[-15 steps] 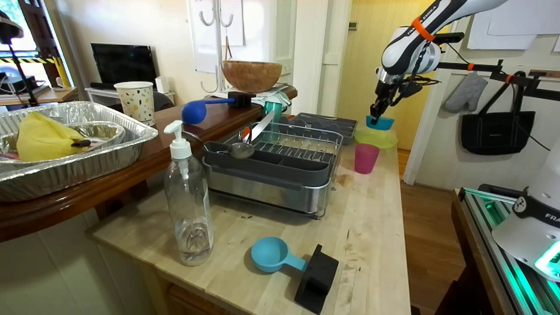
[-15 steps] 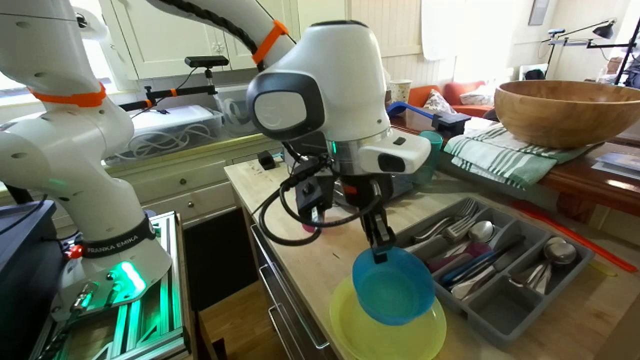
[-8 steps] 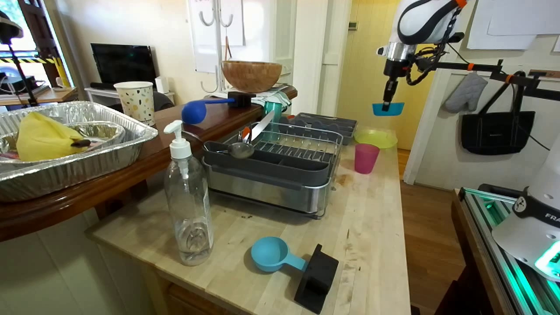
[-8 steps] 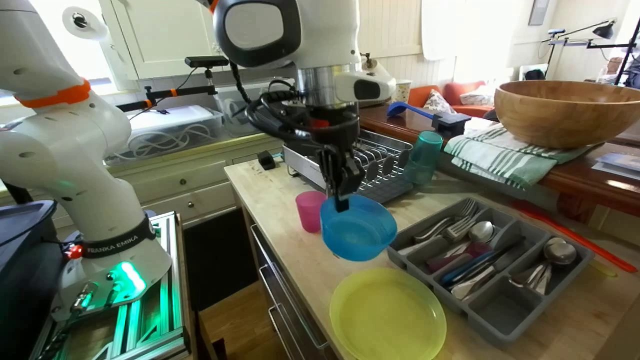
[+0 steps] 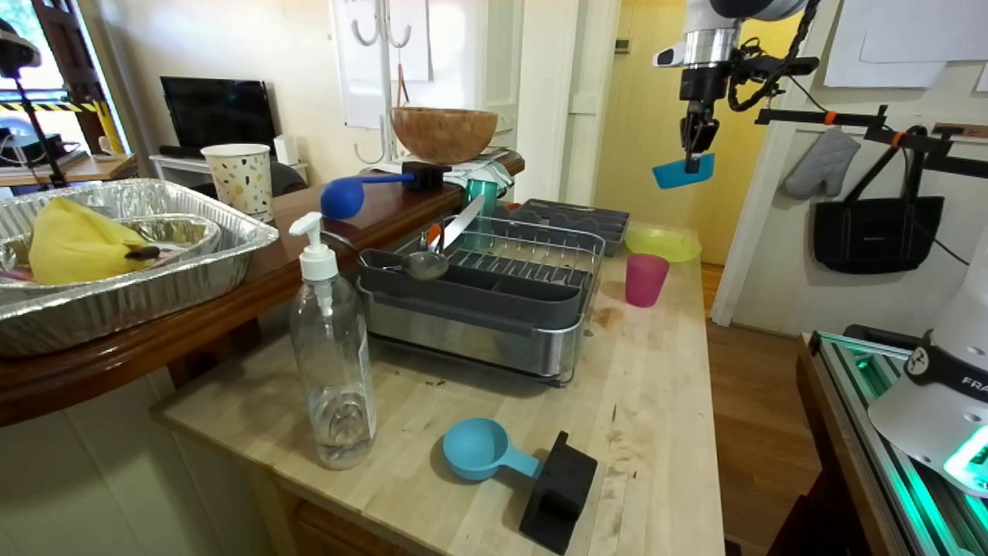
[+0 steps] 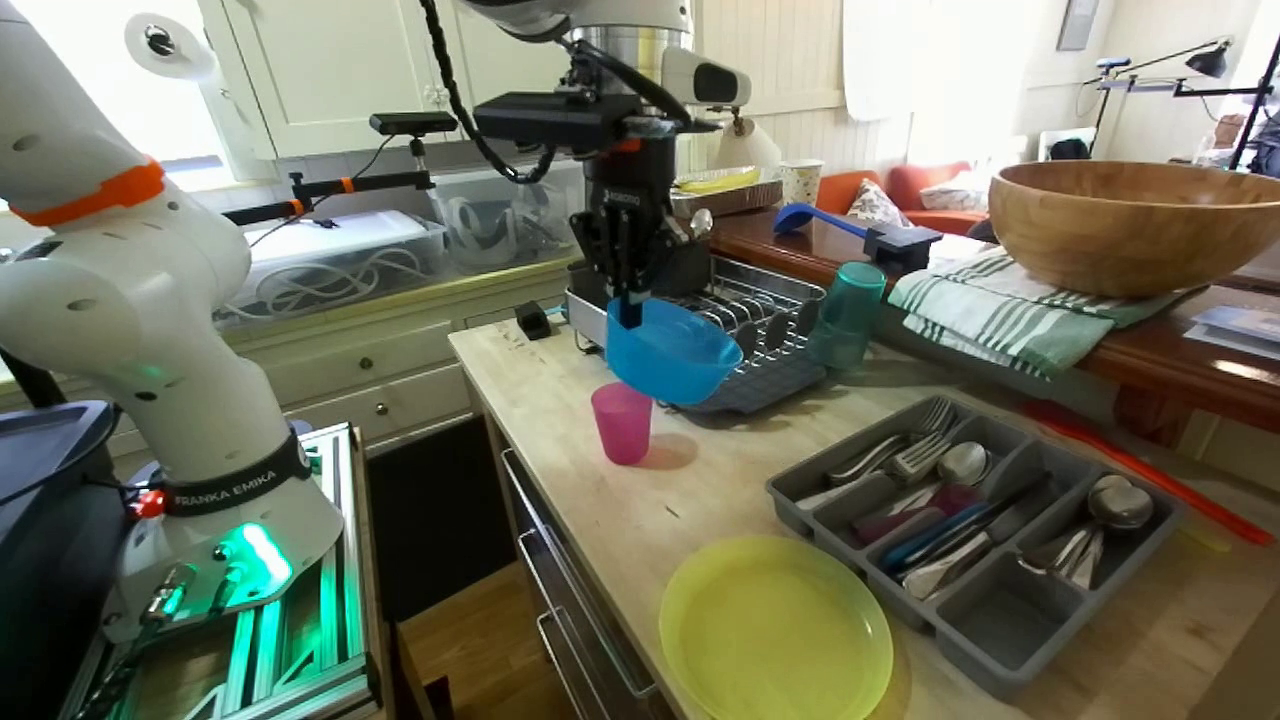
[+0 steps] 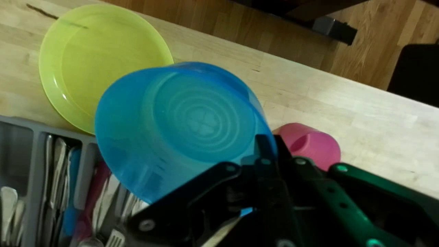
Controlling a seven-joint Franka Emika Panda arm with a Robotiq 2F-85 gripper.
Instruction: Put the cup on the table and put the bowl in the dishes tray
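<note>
Off the dish rack [image 5: 494, 345], on the side away from its cutlery caddy [image 5: 478, 297] and higher than both: bowl [image 6: 675, 355] hangs in the air, not over the rack. Gripper [image 7: 273, 140] holds it at one edge; fingers [image 7: 263, 149] pinched on the rim, one inside the wall, one outside. Mouth up but tilted, gripped edge high, free edge low. Round piece, no long axis to line up; tilt likely matters more. Key relation: rack lies to one side of the bowl and below it, so the next move should call for a sideways carry first, lowering after, with some levelling on the way.

Near the rack, not touching it: cup [image 5: 645, 280], upright on the table [image 5: 656, 401]. Cup half of the task looks done, bowl half not yet. Cup could be clipped if the bowl comes toward the rack too low.

Farther from the rack, bowl's side: yellow plate [image 6: 780, 620]. Cutlery organiser [image 6: 1022, 615] also that side, apart from the rack. Teal tumbler [image 6: 850, 315] at the rack's corner; in it or beside it, cannot tell. What looks like a knife [image 5: 463, 223] juts above the rack on its caddy side; a snag only if the bowl overshoots.
</note>
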